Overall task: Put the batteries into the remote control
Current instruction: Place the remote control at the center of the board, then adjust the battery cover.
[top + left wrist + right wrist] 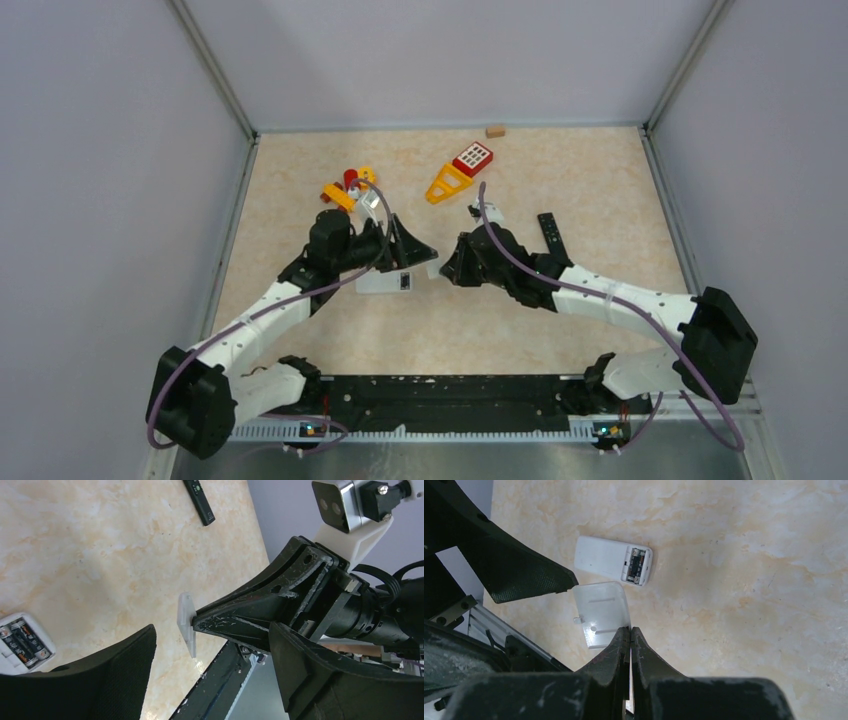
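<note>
Top view: left claw (408,255) is spread just over the white remote (385,283); right claw (446,268) faces it. Left wrist: batteries (22,643) sit in the remote's open bay, left of the spread claw. Right wrist: right claw pinches a clear cover (601,611), remote just beyond its tips.

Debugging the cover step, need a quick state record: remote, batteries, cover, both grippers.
white remote: lying back up, compartment open
batteries: two visible, seated in compartment
battery cover: off, held at its edge by right gripper
right gripper: shut on battery cover
left gripper: open, one finger beside the cover, not gripping
black remote: lying apart
</note>
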Controlling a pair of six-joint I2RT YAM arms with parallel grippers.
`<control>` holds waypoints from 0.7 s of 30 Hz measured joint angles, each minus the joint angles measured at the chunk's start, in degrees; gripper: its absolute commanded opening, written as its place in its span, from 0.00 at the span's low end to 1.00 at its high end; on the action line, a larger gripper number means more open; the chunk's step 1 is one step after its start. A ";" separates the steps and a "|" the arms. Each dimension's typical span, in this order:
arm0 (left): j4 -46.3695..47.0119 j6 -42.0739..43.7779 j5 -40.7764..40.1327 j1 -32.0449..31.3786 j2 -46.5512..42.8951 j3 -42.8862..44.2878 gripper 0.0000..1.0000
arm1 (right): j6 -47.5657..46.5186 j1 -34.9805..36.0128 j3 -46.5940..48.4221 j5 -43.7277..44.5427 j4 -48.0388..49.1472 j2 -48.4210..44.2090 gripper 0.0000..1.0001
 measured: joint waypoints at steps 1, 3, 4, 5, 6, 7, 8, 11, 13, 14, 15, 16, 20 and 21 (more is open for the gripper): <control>0.44 -0.09 0.04 -0.44 0.11 0.13 0.78 | -0.07 -0.09 0.00 -0.15 0.17 0.00 0.00; 0.70 -0.20 0.22 -1.14 0.42 0.39 0.70 | -0.15 -0.24 0.02 -0.46 0.24 0.00 0.00; 0.61 -0.17 0.20 -1.31 0.55 0.50 0.67 | -0.15 -0.33 0.02 -0.59 0.24 0.00 0.00; 0.52 -0.04 0.04 -1.53 0.70 0.55 0.65 | -0.13 -0.44 0.02 -0.74 0.22 0.00 0.00; 0.31 0.02 -0.13 -1.62 0.70 0.55 0.62 | -0.11 -0.55 0.04 -0.79 0.20 0.00 0.00; 0.00 0.17 -0.39 -1.64 0.70 0.55 0.59 | -0.04 -0.61 0.04 -0.87 0.20 0.00 0.00; -0.02 0.24 -0.61 -1.64 0.70 0.55 0.57 | 0.00 -0.70 0.07 -0.98 0.17 0.00 0.00; 0.00 0.11 -0.98 -1.66 0.96 0.55 0.48 | 0.02 -0.85 0.11 -1.49 0.17 0.00 0.00; 0.20 -0.33 -1.09 -1.81 1.75 0.55 0.43 | 0.02 -0.85 0.17 -1.79 0.24 -0.02 0.00; 0.20 -0.61 -1.07 -1.95 2.25 0.55 0.40 | 0.02 -0.85 0.17 -1.86 0.22 0.00 0.00; 0.20 -0.85 -1.07 -2.05 2.69 0.55 0.38 | 0.04 -0.87 0.17 -1.97 0.22 0.00 0.00; 0.20 -1.03 -1.03 -2.21 3.06 0.55 0.35 | 0.04 -0.90 0.17 -2.03 0.22 0.00 0.00; 0.20 -1.33 -0.90 -2.49 3.74 0.55 0.30 | 0.07 -0.92 0.17 -2.32 0.26 0.00 0.00; 0.17 -1.38 -0.85 -2.51 3.78 0.55 0.27 | 0.09 -0.92 0.20 -2.40 0.28 0.00 0.00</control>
